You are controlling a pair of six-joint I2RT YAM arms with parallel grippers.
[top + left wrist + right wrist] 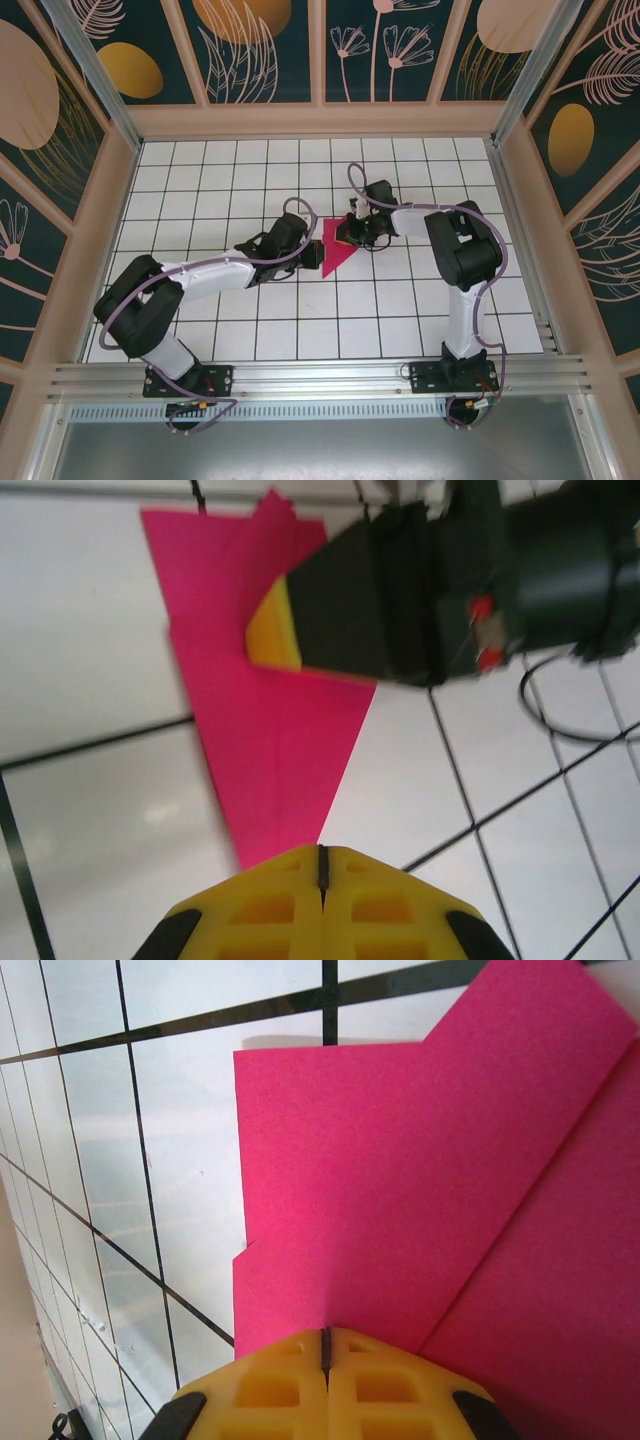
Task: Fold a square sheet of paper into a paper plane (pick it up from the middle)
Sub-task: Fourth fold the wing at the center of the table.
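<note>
Tapering creased magenta paper plane (333, 250); left end effector (322, 854) and right end effector (325, 1336) pressed together.

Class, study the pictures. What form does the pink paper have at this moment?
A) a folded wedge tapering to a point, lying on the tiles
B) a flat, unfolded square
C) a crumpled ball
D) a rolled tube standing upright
A: the pink paper shows overlapping folded layers, narrows to a sharp tip, and lies flat on the tiled table.
</note>
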